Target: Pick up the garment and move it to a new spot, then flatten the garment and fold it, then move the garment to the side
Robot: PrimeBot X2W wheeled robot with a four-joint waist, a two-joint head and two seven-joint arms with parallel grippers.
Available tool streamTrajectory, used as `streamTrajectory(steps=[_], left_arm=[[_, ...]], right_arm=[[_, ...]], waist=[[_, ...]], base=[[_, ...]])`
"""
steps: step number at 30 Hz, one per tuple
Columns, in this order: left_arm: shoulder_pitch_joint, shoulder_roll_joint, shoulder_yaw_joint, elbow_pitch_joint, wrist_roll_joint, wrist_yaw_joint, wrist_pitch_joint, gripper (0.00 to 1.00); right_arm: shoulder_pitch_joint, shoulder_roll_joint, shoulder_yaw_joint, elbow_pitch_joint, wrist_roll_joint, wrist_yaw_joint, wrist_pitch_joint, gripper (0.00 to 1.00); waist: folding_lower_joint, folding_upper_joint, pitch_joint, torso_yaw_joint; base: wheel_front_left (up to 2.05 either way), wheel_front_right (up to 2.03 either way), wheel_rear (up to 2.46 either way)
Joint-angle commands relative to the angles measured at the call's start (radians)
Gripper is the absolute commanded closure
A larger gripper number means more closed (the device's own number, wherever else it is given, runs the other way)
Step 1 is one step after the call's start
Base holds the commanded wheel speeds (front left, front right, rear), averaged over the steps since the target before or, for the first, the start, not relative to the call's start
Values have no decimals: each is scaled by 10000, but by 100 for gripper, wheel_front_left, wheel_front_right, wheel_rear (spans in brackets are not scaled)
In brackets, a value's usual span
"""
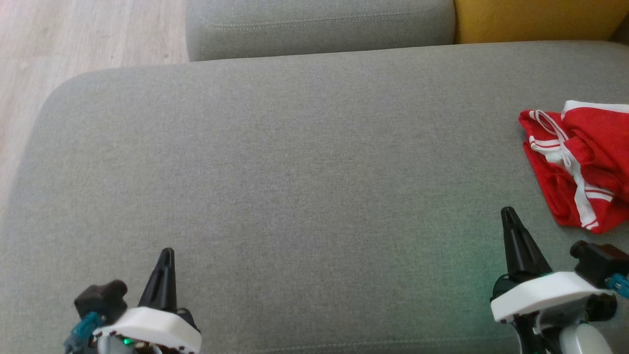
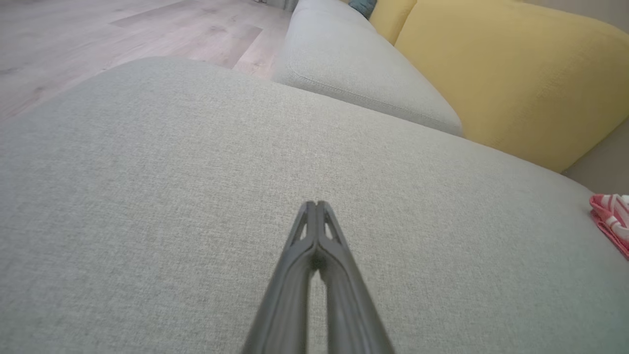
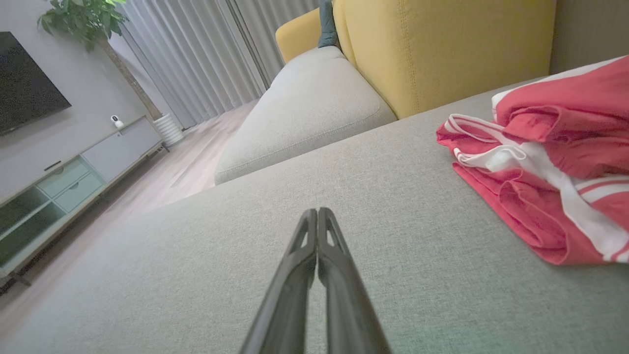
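Observation:
A red garment (image 1: pixel 585 162) with white stripes lies folded in a bundle at the right edge of the grey sofa seat (image 1: pixel 295 172). In the right wrist view the garment (image 3: pixel 550 167) sits to the right of my right gripper (image 3: pixel 318 211), which is shut with nothing in it. In the head view that right gripper (image 1: pixel 508 211) hovers just left of and below the garment, apart from it. My left gripper (image 1: pixel 167 251) is shut and empty near the seat's front left; in its own wrist view (image 2: pixel 317 204) the fingers meet, and the garment (image 2: pixel 612 219) peeks in at the far right.
A second grey cushion (image 1: pixel 319 24) and a yellow backrest (image 1: pixel 540 19) lie beyond the seat. Wooden floor (image 1: pixel 73 39) runs along the left. The right wrist view shows a low cabinet (image 3: pixel 73 182), curtains (image 3: pixel 196 59) and a plant (image 3: pixel 78 19).

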Motion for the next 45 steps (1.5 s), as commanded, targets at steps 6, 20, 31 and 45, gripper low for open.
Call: streamTrajectory(steps=[6, 20, 31, 45], left_arm=[[-576, 48, 331, -218, -778, -140, 180, 100], [-785, -27, 649, -118, -2477, -353, 579, 100], [-938, -82, 884, -44, -3718, -509, 873, 100], [-1120, -149, 1163, 43, -5188, -694, 1221, 100]], right_arm=[[-505, -168, -5, -171, 852, -2, -3, 100], [-675, -227, -66, 114, 2644, -3, 39, 100], [-799, -257, -128, 323, 3940, -4, 84, 100], [-948, -281, -218, 574, 5463, -5, 150, 100]], waist=[[0, -1, -23, 5], [0, -1, -85, 17], [0, -1, -130, 26], [0, -1, -183, 37]], base=[[0, 0, 0], [0, 0, 0], [0, 0, 0], [0, 0, 0]])
